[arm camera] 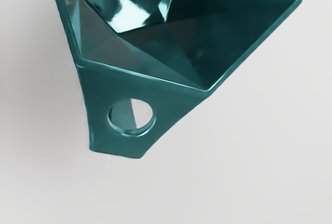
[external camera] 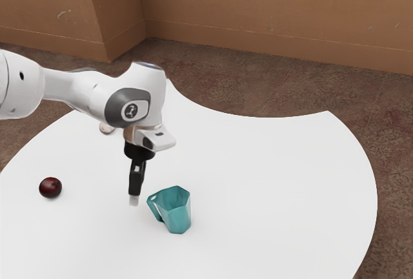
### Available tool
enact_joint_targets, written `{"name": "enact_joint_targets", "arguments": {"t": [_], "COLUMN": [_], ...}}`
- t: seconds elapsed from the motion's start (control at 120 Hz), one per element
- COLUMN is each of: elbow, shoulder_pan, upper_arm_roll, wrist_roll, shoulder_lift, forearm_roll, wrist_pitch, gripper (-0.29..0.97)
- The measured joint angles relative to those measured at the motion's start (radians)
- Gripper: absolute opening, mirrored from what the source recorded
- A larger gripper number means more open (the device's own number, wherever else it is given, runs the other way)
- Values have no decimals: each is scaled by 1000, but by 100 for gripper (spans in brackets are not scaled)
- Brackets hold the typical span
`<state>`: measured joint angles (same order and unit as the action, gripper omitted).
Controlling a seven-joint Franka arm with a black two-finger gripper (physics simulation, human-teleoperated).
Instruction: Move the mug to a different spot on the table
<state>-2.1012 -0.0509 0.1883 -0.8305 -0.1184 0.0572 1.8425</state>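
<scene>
You cannot tell whether the gripper's [external camera: 133,196] jaws are parted; the mug [external camera: 173,212] looks rigid, light, slick, so pinch its handle [arm camera: 97,130]

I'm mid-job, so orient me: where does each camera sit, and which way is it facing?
Exterior view: beside the arm, raised, looking down across the table; the white arm and gripper reach in from its left, near the mug.
Wrist view: on the hand, looking down onto the mug's rim and handle.
Both share the teal mug and white table.
</scene>
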Motion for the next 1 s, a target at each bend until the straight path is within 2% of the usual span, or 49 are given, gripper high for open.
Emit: {"name": "enact_joint_targets", "arguments": {"t": [0.183, 0.3, 0.4, 0.567, 0.767, 0.867, 1.0], "elbow": [-16, -14, -12, -13, -15, -15, -15], "shoulder_pan": [-22, -217, -263, -282, -311, -376, -395], "upper_arm_roll": [13, 200, 256, 283, 304, 368, 400], "wrist_roll": [-25, -64, -102, -152, -204, -224, -245], "shoulder_lift": [-73, -155, -183, -189, -198, -211, -207], "forearm_roll": [-7, -7, -5, -13, -64, -73, -75], "wrist_pitch": [150, 252, 316, 385, 474, 523, 567], "gripper": [68, 68, 66, 46, 20, 14, 8]}}
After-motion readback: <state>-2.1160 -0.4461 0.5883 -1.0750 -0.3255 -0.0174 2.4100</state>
